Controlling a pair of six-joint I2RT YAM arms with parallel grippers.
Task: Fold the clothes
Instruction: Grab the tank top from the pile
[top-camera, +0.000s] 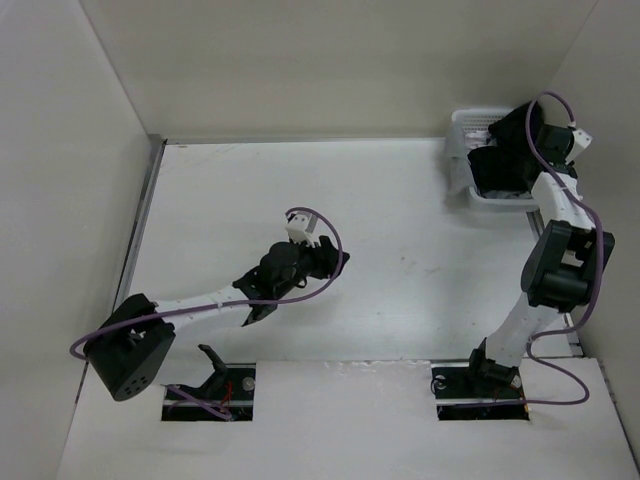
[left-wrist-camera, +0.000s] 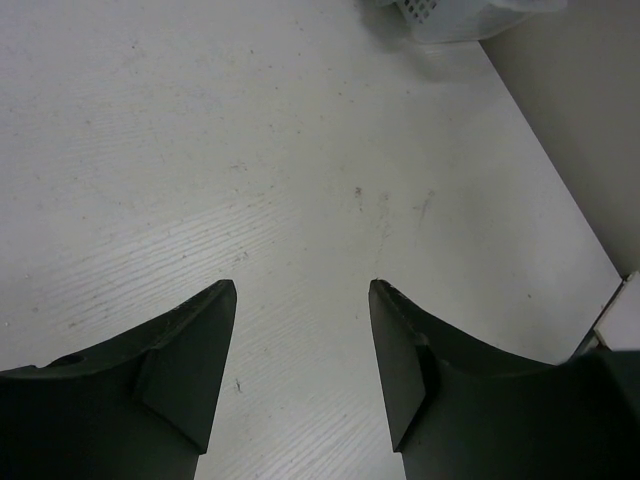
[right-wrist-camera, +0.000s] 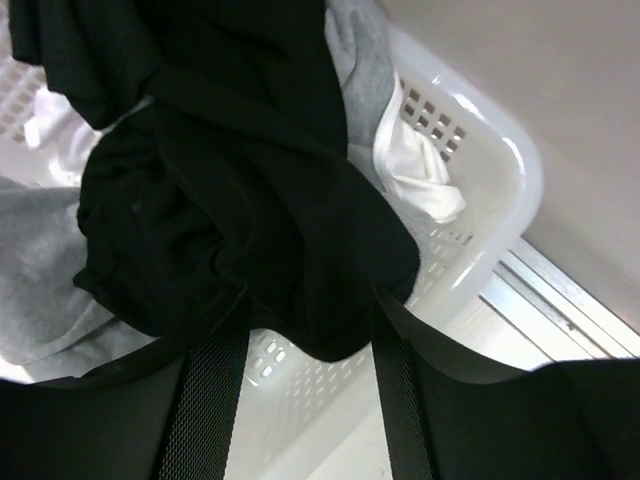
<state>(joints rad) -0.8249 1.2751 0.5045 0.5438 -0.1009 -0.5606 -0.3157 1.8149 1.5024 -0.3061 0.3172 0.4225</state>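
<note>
**Top external view: black T-shirt (right-wrist-camera: 230, 150) in the basket (top-camera: 462, 125) at 2 o'clock, both sets of jaws spread**

Seen from above, the white slotted basket sits in the 2 o'clock corner of the pale worktop (top-camera: 400, 210), close to the back wall. The right gripper (top-camera: 497, 160) reaches over it, its arm rising from a base at 5 o'clock. The left gripper (top-camera: 338, 262) hangs near the middle of the worktop, pointing toward 3 o'clock, well apart from the basket.

The right wrist view looks into the basket (right-wrist-camera: 500, 180). The black T-shirt lies there in a crumpled heap that fills most of it. It rests over a grey garment (right-wrist-camera: 30, 290) at 8 o'clock and beside a white cloth (right-wrist-camera: 425, 190) at 2 o'clock. The right gripper (right-wrist-camera: 312, 300) has its jaws spread. A fold of the black fabric sags between their tips, but neither jaw visibly presses on it.

In the left wrist view, the left gripper (left-wrist-camera: 300, 290) has its jaws spread wide over the scuffed worktop (left-wrist-camera: 250, 130). Only that surface shows between them. A corner of the basket (left-wrist-camera: 440, 20) shows at the 1 o'clock edge.
</note>
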